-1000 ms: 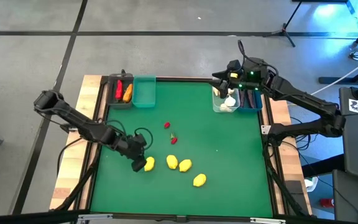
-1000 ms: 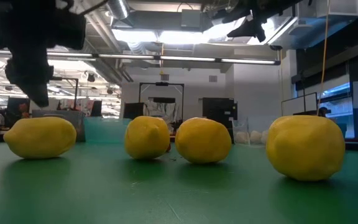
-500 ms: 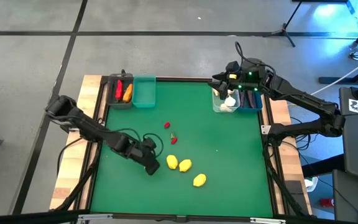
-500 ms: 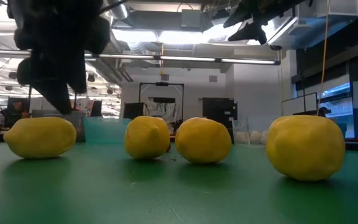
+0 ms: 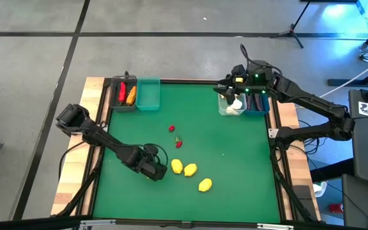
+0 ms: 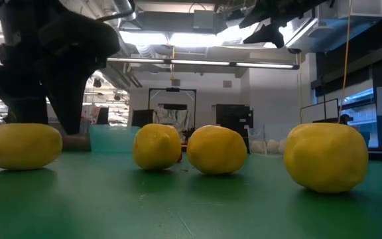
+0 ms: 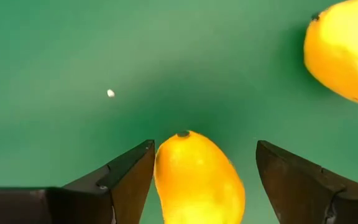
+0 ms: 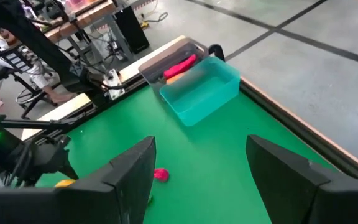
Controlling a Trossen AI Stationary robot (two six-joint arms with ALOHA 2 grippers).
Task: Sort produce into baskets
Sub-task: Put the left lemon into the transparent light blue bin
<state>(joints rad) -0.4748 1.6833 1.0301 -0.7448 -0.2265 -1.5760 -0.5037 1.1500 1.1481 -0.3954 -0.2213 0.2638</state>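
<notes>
Left hand [image 5: 156, 171], fingers spread, straddled a lemon [image 7: 197, 177] on the near tabletop [image 5: 235, 166] beside three lemons [image 5: 189, 169]. Far edge: dark bin [image 5: 124, 103] held pepper and carrot; teal bin [image 5: 149, 94] bare; right hand [image 5: 225, 86], open, hovered above clear bin [image 5: 232, 108] containing garlic.

Bare green mat [image 5: 235, 166] right of the lemons [image 5: 190, 169]; two red berries [image 5: 174, 135] mid-table.

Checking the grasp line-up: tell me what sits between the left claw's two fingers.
A yellow lemon sits between the open left claw's fingers, shown in the left wrist view; a gap remains on one side, so it is not yet gripped.
</notes>
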